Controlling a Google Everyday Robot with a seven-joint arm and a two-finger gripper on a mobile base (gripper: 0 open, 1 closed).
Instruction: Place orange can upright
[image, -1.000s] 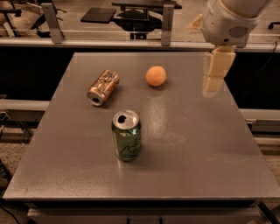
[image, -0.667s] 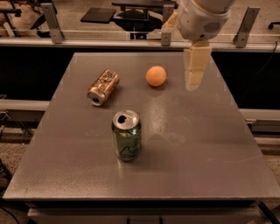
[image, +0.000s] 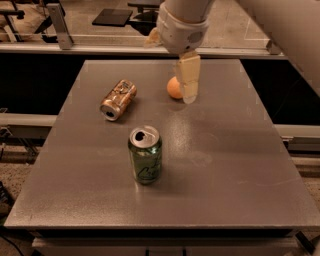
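The single camera is looking steeply down from above the near edge of the table (image: 240, 165), facing its far side and taking in the whole top at close range. The gripper (image: 188, 91) is hanging into view from the top, over the table's far middle.
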